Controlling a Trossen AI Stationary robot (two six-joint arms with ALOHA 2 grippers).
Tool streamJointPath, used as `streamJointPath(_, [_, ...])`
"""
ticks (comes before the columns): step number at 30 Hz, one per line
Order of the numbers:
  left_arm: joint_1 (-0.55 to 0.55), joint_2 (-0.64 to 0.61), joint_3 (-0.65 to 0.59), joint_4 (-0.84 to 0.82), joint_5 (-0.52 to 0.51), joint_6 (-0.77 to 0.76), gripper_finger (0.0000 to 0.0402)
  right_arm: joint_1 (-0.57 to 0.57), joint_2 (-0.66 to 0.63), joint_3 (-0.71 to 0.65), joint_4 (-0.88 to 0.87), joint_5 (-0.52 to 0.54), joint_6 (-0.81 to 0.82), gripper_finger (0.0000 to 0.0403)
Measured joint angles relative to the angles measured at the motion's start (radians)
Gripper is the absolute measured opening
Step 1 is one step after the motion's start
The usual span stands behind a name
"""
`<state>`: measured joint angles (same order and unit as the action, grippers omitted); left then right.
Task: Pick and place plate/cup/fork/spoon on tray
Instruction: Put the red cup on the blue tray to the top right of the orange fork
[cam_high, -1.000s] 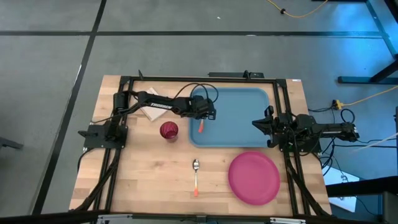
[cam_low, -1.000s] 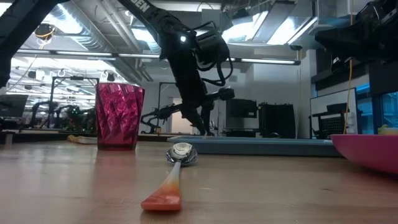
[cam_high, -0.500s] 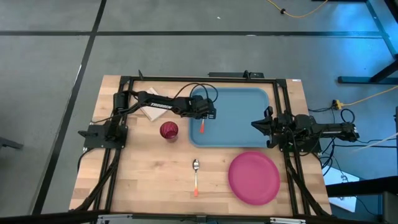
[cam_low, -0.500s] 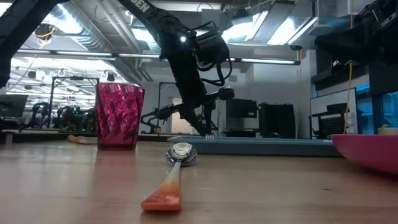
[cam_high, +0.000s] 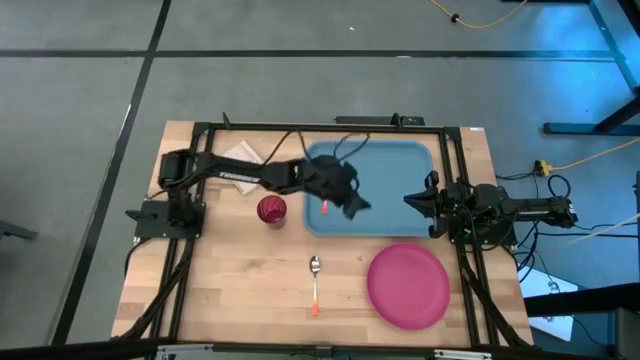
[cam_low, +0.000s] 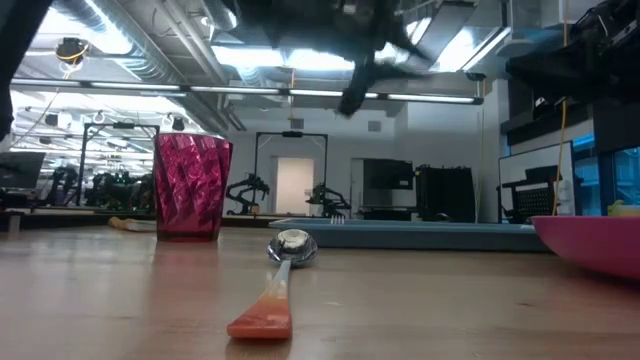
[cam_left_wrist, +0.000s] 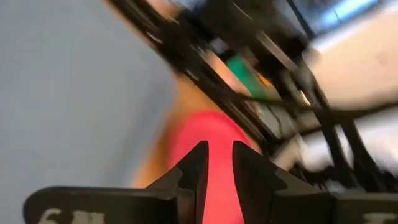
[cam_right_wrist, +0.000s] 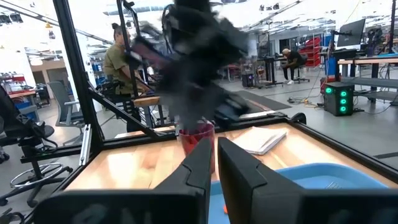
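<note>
The fork (cam_high: 326, 206) lies on the light-blue tray (cam_high: 390, 170), near the tray's left rim; only its orange-red handle shows. My left gripper (cam_high: 352, 203) hovers above the tray just right of the fork, blurred, with a narrow gap between its fingers (cam_left_wrist: 219, 168) and nothing in it. The dark red cup (cam_high: 271, 209) stands upright on the table left of the tray. The spoon (cam_high: 315, 283) lies on the table toward the near edge. The pink plate (cam_high: 408, 285) lies at the near right. My right gripper (cam_high: 410, 199) waits shut at the tray's right rim.
A white napkin (cam_high: 243, 155) lies at the far left, behind the cup. The black frame rails (cam_high: 320, 127) run around the table. People (cam_right_wrist: 118, 59) sit in the room beyond the table. Bare wood lies between the cup and the spoon.
My left gripper has risen from the tray's left rim, up to the top of the low view, and swung toward the table's right and near edges, turning as it went. The fork stays lying on the tray where the gripper was.
</note>
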<state>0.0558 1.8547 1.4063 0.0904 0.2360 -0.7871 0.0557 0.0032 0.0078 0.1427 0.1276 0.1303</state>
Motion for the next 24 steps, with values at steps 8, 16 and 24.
streamJointPath(8, [-0.206, -0.154, -0.001, -0.254, 0.041, 0.064, 0.0064, 0.0, 0.0, 0.0, 0.001, 0.001, -0.002, 0.0033])
streamJointPath(16, [-0.294, -0.305, -0.001, -0.788, -0.377, 0.157, 0.0064, 0.0, 0.001, 0.0, 0.002, 0.002, -0.003, 0.0033])
streamJointPath(24, [-0.287, -0.337, -0.001, -1.082, -0.714, 0.325, 0.0064, 0.0, 0.002, 0.0, 0.003, 0.003, -0.005, 0.0033])
